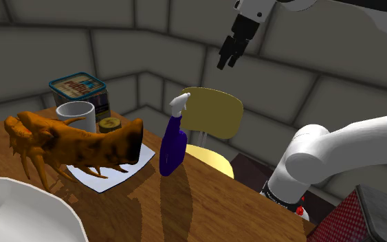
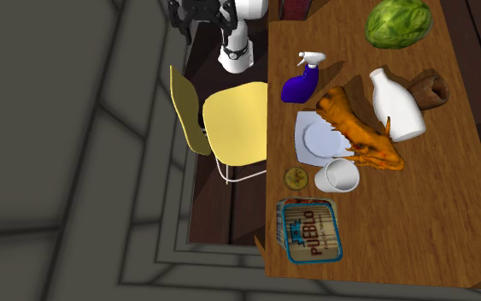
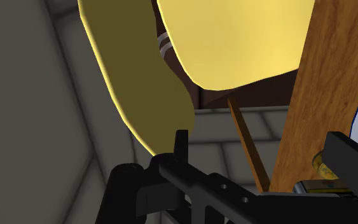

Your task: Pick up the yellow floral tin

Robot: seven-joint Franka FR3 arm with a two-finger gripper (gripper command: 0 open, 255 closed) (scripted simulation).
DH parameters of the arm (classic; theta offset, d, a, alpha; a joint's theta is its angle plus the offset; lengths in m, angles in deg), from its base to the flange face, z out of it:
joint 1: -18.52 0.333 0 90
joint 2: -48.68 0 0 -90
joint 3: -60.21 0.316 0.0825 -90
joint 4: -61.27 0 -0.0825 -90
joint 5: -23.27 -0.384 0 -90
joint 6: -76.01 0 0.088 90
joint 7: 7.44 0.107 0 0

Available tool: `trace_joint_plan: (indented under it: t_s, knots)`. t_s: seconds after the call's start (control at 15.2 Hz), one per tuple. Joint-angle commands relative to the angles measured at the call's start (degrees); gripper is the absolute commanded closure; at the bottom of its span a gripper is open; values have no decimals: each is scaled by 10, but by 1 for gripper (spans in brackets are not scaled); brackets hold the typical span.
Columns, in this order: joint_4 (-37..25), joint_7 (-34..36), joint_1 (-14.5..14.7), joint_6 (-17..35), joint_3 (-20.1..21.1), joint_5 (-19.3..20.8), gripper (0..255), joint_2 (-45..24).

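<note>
Hand (image 1: 227, 58) hovered released over the chair (image 1: 216, 110), probably still to approach: yellow tin (image 1: 109, 124) sat well apart, beside the mug (image 1: 75, 114).

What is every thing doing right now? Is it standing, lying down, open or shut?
Tin: shut, flat on the table, not held.
Gripper: open, empty, high above the chair.
Mug: upright, beside the tin.
Spray bottle: standing near the table's edge.
Box: shut.
</note>
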Motion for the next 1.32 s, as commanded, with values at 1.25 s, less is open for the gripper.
trace_joint_plan:
  t_s: [1.25]
  knots:
    - [-55, 105, 45, 257, 145, 2, 0, -287]
